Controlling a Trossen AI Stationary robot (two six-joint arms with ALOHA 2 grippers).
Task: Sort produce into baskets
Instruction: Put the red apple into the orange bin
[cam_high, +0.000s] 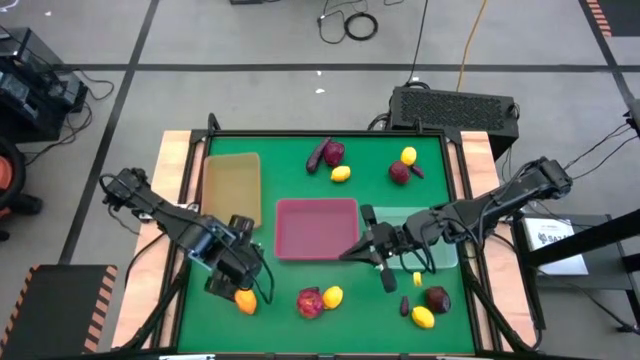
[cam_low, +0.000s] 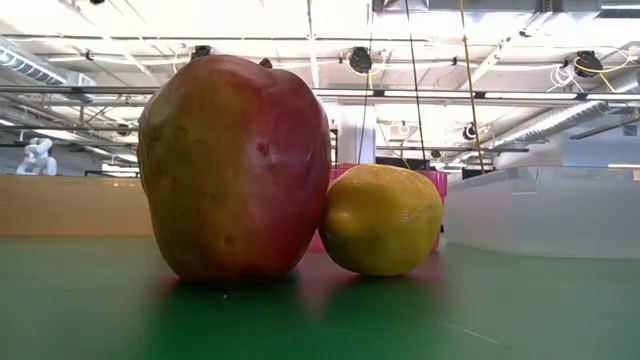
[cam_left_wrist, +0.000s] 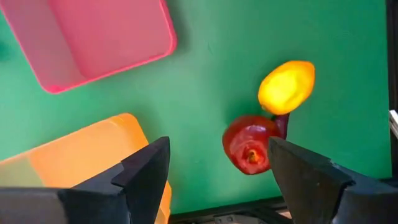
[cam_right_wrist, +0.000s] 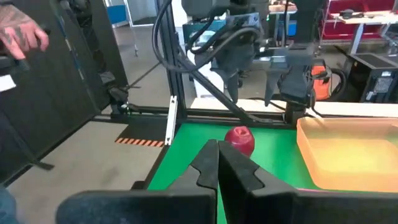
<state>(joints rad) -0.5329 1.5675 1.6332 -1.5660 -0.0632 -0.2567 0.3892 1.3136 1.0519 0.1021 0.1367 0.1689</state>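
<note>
High view: left gripper (cam_high: 238, 285) at near-left, fingers spread, empty, beside a lemon (cam_high: 245, 301). Right gripper (cam_high: 375, 250) pressed together between pink tray (cam_high: 316, 227) and clear tray (cam_high: 440, 255).

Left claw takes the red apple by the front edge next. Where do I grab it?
I'd come straight down and pinch the apple across its wide middle, fingers on its near and far sides. It stands upright, and the lemon touches its right side, blocking that.

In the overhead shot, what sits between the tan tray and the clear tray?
The pink tray lies between the tan tray and the clear tray, empty; the high view shows it.
</note>
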